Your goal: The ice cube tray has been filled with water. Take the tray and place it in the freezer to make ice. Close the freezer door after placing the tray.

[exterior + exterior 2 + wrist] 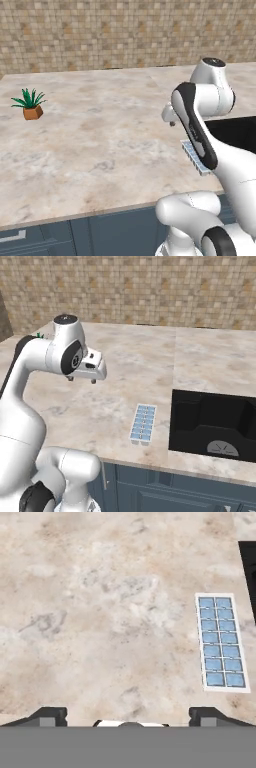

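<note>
The ice cube tray lies flat on the marble counter, close to its front edge and just left of the sink. In the left base view the tray is partly hidden behind my forearm. Pale blue water fills each cell of the tray, which sits at the right of the hand view. My gripper hangs open above bare counter, left of and behind the tray, holding nothing. In the hand view the gripper has its fingers spread wide. The freezer and its door are out of view.
A dark sink basin is sunk into the counter right of the tray. A small potted plant stands at the far left of the counter. A tiled wall backs the counter, and dark blue cabinets run below it.
</note>
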